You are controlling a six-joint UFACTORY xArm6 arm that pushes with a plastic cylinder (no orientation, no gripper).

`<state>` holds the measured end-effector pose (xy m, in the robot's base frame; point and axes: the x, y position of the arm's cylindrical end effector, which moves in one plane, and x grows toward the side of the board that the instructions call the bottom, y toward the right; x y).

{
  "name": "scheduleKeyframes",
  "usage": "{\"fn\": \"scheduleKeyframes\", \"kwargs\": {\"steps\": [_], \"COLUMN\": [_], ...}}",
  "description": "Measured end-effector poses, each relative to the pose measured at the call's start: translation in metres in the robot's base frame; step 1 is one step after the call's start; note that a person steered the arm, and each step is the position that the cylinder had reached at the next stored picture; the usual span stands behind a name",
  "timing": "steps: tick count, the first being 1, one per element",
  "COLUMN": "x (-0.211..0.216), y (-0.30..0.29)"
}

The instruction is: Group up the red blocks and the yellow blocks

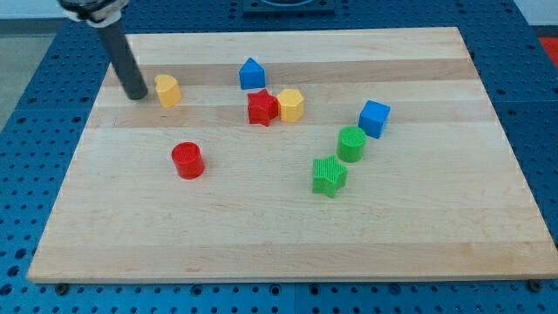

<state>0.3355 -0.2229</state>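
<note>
Near the board's (261, 253) upper left, my tip (137, 95) rests just left of one yellow block (167, 90), holding nothing. Two yellows in all: the second (291, 105) touches the red star (261, 107) mid-board. Two reds: the red cylinder (187, 160) sits apart, lower left. Two blue blocks (252, 73) (374, 118) and two green ones (351, 143) (329, 175) lie rightward.

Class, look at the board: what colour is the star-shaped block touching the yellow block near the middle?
Red star; the single camera view shows it best.
</note>
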Motion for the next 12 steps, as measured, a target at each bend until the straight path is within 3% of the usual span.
{"fn": "scheduleKeyframes", "kwargs": {"steps": [6, 7, 9, 12], "x": [0.002, 0.008, 0.023, 0.14], "y": [0.153, 0.154, 0.07, 0.041]}}
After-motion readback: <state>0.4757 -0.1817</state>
